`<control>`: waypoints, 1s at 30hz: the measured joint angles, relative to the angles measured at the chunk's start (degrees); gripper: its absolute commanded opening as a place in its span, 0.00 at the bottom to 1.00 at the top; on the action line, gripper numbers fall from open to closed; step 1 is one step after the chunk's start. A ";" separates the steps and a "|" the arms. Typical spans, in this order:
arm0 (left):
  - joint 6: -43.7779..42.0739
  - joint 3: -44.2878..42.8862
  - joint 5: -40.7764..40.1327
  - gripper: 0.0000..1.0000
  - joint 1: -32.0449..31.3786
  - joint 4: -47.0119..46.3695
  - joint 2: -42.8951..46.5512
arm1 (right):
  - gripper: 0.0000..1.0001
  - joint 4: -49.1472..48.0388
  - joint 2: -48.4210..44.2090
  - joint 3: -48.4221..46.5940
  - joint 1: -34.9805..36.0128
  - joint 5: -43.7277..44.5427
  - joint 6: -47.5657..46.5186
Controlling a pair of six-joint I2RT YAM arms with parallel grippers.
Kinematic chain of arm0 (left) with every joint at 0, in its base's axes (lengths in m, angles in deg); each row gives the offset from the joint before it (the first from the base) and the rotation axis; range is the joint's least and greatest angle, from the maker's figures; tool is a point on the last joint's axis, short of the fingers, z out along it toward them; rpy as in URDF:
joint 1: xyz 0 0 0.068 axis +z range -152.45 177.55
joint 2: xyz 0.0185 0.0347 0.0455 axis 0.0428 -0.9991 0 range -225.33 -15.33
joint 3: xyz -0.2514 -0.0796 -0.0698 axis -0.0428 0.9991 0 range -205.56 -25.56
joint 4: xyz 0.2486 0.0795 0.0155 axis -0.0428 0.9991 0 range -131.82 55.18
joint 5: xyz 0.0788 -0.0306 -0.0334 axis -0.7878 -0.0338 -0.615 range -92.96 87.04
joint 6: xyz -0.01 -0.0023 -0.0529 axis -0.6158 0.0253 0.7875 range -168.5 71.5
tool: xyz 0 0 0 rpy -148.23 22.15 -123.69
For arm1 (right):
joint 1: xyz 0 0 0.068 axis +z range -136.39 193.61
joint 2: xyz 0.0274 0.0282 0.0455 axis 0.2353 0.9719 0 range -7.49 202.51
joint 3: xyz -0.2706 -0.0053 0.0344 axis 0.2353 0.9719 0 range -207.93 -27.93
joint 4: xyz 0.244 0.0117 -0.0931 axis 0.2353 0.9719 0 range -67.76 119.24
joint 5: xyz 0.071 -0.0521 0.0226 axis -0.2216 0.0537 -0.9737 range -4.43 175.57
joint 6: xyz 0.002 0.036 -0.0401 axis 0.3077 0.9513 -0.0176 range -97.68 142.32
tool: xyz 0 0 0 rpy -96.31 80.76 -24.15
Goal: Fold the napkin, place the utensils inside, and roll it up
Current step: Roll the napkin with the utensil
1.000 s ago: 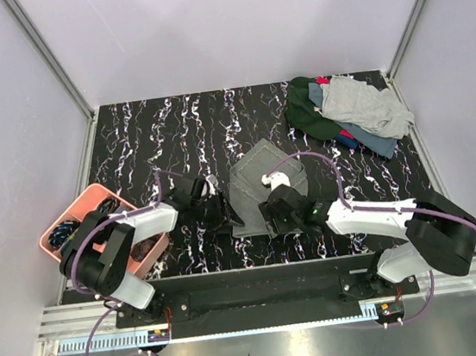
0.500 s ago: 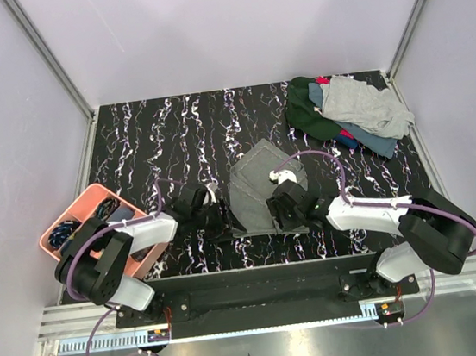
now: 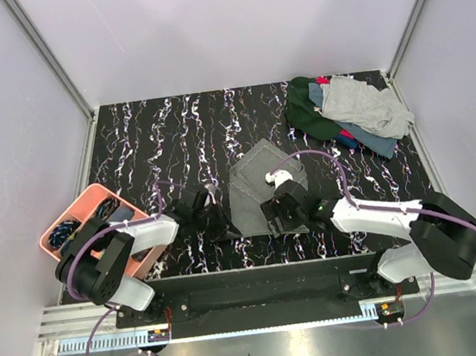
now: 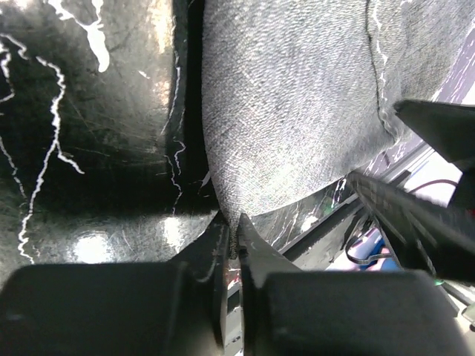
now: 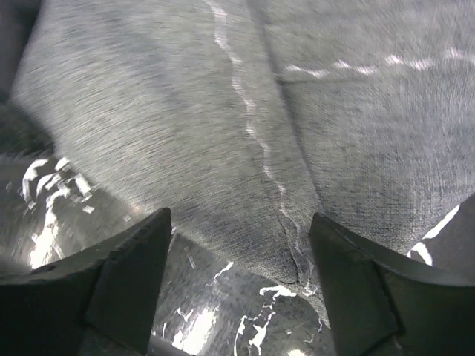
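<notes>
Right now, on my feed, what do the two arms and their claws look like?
Left arm and right arm are alike: white link shells with bulky black joints, and a thin purple cable looping alongside each. The left claw and right claw are both plain matte black, two tapered wedge fingers each.

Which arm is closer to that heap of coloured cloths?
Right. The right gripper is over the grey napkin, near-left of the heap; the left gripper is at the napkin's left corner, farther off.
</notes>
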 measured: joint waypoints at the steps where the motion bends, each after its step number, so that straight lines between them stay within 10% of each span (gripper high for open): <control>1: -0.09 -0.24 0.02 0.00 0.00 0.22 0.00 | 0.89 0.02 -0.72 -0.09 0.61 0.07 -1.29; 30: 0.79 -2.58 5.84 0.00 5.31 1.18 2.80 | 0.82 -14.45 19.78 -10.64 24.13 27.63 -22.77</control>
